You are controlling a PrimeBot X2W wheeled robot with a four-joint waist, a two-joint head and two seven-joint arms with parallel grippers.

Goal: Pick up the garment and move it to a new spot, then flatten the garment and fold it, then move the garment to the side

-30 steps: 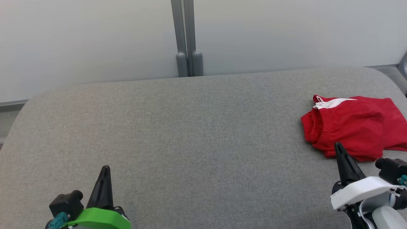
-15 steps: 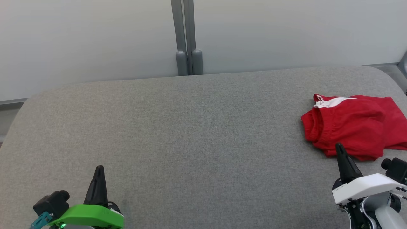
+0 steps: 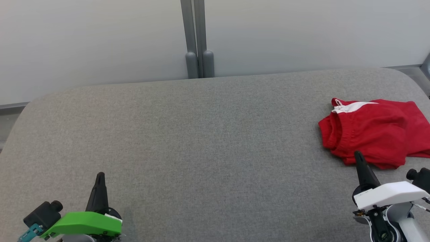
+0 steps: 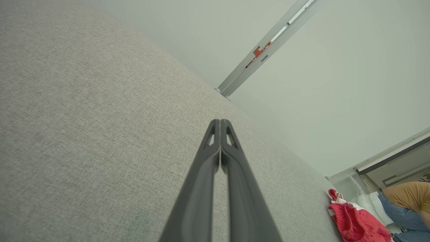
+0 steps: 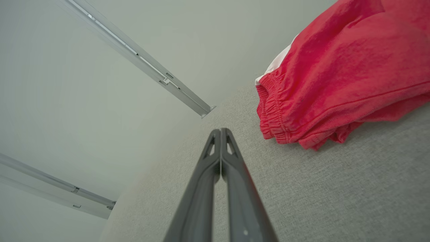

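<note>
Left gripper (image 3: 100,175): fingers pressed together, empty, well apart from the red shorts (image 3: 373,132). Right gripper (image 3: 358,155): same, tip just beside them. Risk: a sideways sweep could snag the cloth and undo the fold. Shorts lie folded, elastic waistband (image 3: 331,134) leftward, white panel (image 3: 352,107) showing, at the grey table's (image 3: 201,141) right edge.

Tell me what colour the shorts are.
The shorts are red with a white panel at the waistband; clearest in the right wrist view.

The grey surface (image 3: 201,134) lies open across left and middle. A red garment (image 3: 373,131) fills its right end; a wall (image 3: 100,40) backs it.
</note>
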